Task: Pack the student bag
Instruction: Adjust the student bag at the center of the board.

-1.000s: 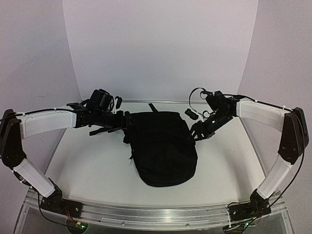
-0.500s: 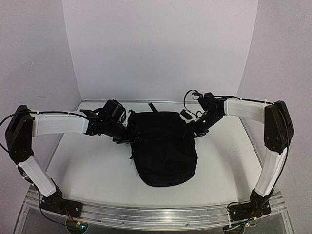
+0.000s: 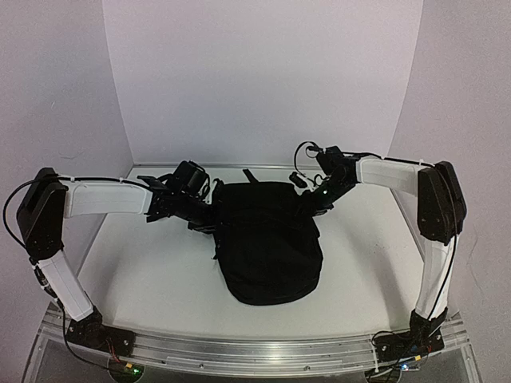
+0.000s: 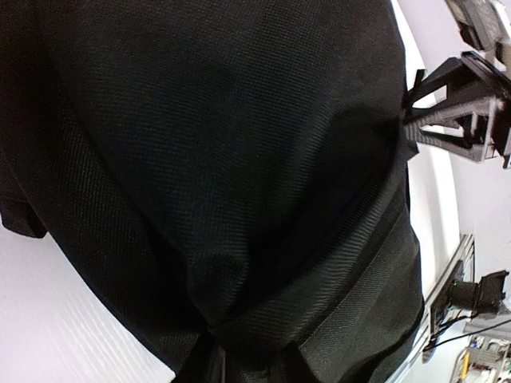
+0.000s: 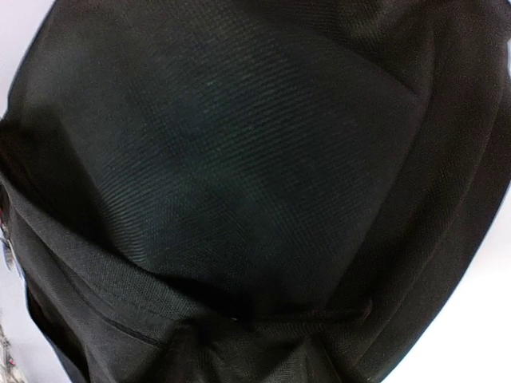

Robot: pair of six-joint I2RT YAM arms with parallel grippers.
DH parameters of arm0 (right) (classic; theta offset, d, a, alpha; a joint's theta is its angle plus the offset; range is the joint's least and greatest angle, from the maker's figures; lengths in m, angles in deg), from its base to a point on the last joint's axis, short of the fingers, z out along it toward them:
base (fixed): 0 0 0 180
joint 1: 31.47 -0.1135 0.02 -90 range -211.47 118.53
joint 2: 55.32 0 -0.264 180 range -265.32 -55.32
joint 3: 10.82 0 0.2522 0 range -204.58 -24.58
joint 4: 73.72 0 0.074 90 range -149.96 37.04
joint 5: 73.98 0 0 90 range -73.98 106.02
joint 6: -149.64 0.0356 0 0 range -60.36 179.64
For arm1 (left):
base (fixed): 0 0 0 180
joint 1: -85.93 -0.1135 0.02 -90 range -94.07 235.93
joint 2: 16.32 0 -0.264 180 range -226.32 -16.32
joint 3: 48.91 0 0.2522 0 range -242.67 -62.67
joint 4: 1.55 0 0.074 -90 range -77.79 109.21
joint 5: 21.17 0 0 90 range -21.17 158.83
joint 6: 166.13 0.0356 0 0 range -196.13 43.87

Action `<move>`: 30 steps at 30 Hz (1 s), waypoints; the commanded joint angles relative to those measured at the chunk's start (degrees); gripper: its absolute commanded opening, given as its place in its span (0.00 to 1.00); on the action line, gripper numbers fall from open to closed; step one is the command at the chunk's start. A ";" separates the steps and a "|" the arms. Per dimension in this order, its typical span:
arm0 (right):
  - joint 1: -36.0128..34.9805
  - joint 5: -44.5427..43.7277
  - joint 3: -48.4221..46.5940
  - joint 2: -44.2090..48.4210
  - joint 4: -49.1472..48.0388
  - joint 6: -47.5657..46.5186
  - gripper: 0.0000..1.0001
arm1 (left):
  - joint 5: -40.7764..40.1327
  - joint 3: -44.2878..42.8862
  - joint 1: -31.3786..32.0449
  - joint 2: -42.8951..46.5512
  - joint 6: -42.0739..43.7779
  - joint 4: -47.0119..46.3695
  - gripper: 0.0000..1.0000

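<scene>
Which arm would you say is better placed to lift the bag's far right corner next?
Right, probably. The right gripper sits at that corner of the bag, while the left gripper is at the far left corner, the bag's whole width away.

Close ahead of each claw, the student bag (image 5: 239,159) overruns both wrist views; left gripper (image 3: 207,219) and right gripper (image 3: 309,205) tips seem lost in its black fabric.

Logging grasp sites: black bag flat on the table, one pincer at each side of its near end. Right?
Wrong end. Left pincer and right pincer sit at the far end of the student bag, one each side. Top external view.
</scene>
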 commanded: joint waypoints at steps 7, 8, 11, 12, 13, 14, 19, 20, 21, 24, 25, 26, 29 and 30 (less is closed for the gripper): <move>3.49 -5.05 -1.46 5.06 3.03 -2.75 0.00 | -1.66 -1.32 -1.48 4.77 7.28 9.17 0.00; 3.78 -5.27 -1.58 5.79 3.73 -3.36 0.00 | -1.72 -0.84 -1.70 5.18 8.26 10.39 0.00; 3.78 -5.52 -3.15 6.66 6.53 -5.47 0.00 | -1.58 0.10 -3.18 6.23 11.24 13.03 0.00; 3.80 -5.33 -4.42 6.49 7.81 -6.26 0.00 | -1.52 -0.06 -3.70 6.31 12.26 14.14 0.00; 3.81 -5.16 -5.52 6.28 8.94 -7.07 0.00 | -1.61 -0.33 -4.22 6.32 13.25 15.17 0.00; 3.82 -4.99 -6.40 6.05 9.94 -7.87 0.00 | -1.84 -0.71 -4.76 6.26 14.19 16.09 0.00; 2.41 -0.57 -8.26 4.21 14.46 -9.54 0.00 | -1.32 -5.32 -7.14 4.25 17.19 18.16 0.00; 2.17 0.84 -8.35 3.98 14.56 -8.90 0.01 | -1.35 -6.56 -7.28 3.08 17.27 18.27 0.01; 2.13 1.80 -8.57 3.79 14.46 -7.97 0.04 | -1.26 -7.98 -7.32 2.12 17.07 18.23 0.03; 2.19 1.68 -8.83 3.95 14.33 -5.24 0.39 | -1.11 -9.42 -7.50 1.18 13.65 15.85 0.34; 2.24 1.36 -8.39 4.46 14.27 -4.71 0.49 | -1.07 -9.07 -7.57 1.51 12.17 14.78 0.44; 2.36 0.97 -7.82 5.15 14.22 -4.06 0.61 | -1.17 -8.51 -7.60 2.04 10.57 13.93 0.53; 2.74 1.01 -4.18 6.80 13.74 -1.87 0.78 | -0.23 -3.49 -7.67 5.83 6.17 9.19 0.71; 2.79 1.70 -2.76 7.30 13.45 -1.10 0.80 | 0.40 -1.91 -7.71 6.99 4.80 7.59 0.75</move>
